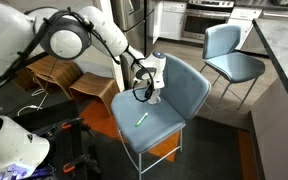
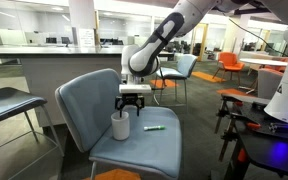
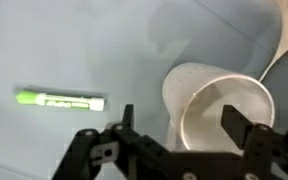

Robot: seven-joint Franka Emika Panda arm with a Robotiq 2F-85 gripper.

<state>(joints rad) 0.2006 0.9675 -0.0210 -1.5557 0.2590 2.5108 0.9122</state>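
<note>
1. In the wrist view your claw [image 3: 179, 125] is cut off by the bottom edge. You see only its two dark fingers [image 3: 127, 118] and part of the frame. They stand wide apart, released, with nothing grasped.
2. The white cup [image 3: 219, 110] stands upright beyond those fingers. Its lower right part is hidden behind the right finger, and the blur hides whether anything lies inside.
3. The green marker [image 3: 61, 100] lies flat at 9 o'clock from the cup, well apart from it. Its print is unreadable.
4. In an exterior view the claw [image 2: 133, 103] hangs just above the cup [image 2: 120, 126], at about 1 o'clock of it. Whether a finger touches the rim cannot be told. The marker [image 2: 154, 128] lies at 3 o'clock.
5. In an exterior view the claw [image 1: 147, 87] covers much of the cup [image 1: 155, 98] — the marker [image 1: 141, 118] shows only as a thin green streak at 7 o'clock.
6. Cup and marker rest on the seat of a blue-grey chair [image 2: 84, 100], the cup nearer the backrest.
7. Around you: a second blue-grey chair [image 1: 224, 45], an orange chair [image 2: 229, 62], wooden stools [image 1: 59, 75] and glass partitions — an office-like room.
</note>
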